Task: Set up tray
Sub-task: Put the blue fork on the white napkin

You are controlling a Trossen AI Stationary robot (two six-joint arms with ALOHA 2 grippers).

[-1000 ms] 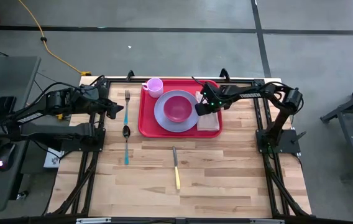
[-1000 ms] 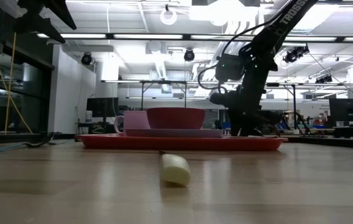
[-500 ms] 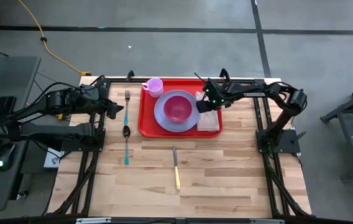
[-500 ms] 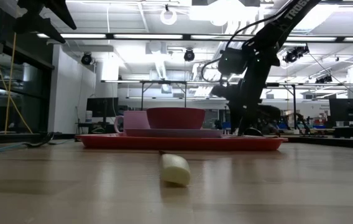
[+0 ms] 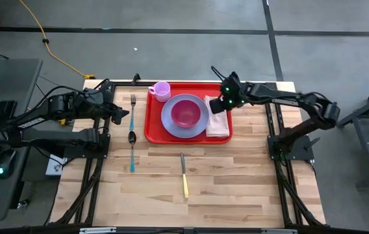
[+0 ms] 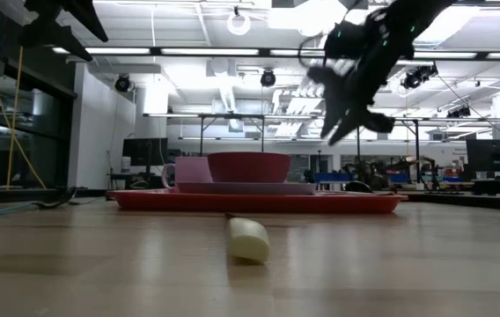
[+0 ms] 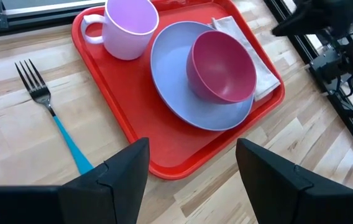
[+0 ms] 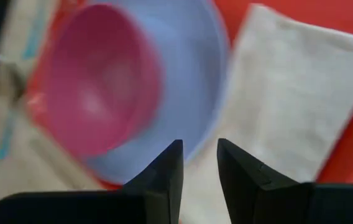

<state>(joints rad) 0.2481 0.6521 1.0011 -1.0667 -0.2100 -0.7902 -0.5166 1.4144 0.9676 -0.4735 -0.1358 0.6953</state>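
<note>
1. Red tray [image 5: 153, 123] sits at the far middle of the wooden table [image 5: 236, 182], already loaded: plate [image 5: 171, 123] in the centre with the pink bowl [image 5: 186, 112] on it, mug [image 5: 162, 90] in the far left corner, napkin [image 5: 218, 123] flat along the right side. My guess is the napkin goes there so cutlery can land on it.

2. Fork [image 5: 132, 107] and spoon [image 5: 132, 144] lie in a line just off the tray's left edge, and the knife [image 5: 184, 175] is well apart toward the near side. None are on the tray, so that part looks undone.

3. Right gripper [image 5: 218, 104] hangs over the far end of the napkin, jaws only slightly apart, nothing in them. Left gripper [image 5: 121, 114] waits off the tray's left side near the fork, jaws wide, empty.

4. View stuff: the low camera shows the right gripper [image 6: 349, 110] is actually high in the air, clear above the tray, which you can't read from overhead. The right wrist camera shows its fingers [image 8: 164, 177] with a narrow empty gap, pointing between plate and napkin. The left wrist camera shows the fork's blue handle.
</note>
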